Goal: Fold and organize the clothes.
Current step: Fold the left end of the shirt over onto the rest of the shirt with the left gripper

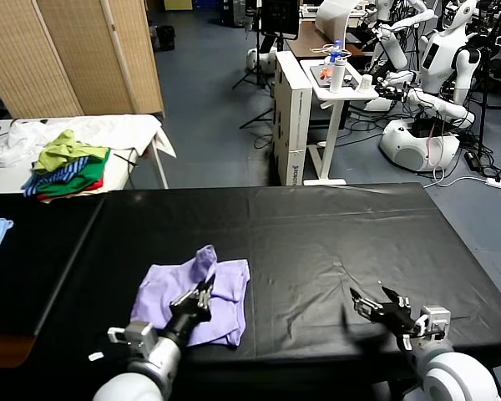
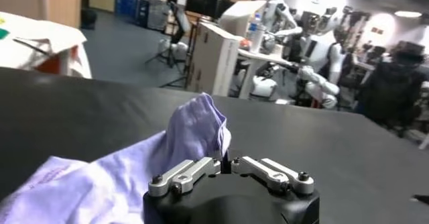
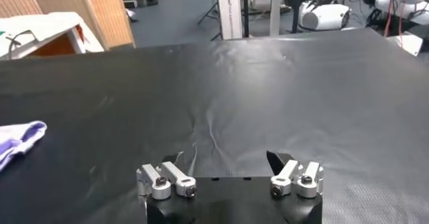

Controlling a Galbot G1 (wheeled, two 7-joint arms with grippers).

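Pinching the lavender T-shirt, left gripper jaws clamped; right gripper jaws apart over black table.

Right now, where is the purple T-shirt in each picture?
Head view: T-shirt lies crumpled at lower left, under the left gripper.
Left wrist view: it fills the lower left.
Right wrist view: only an edge shows.
Shared landmark: the black table.

A clothes pile lies on the white table behind the black tabletop.
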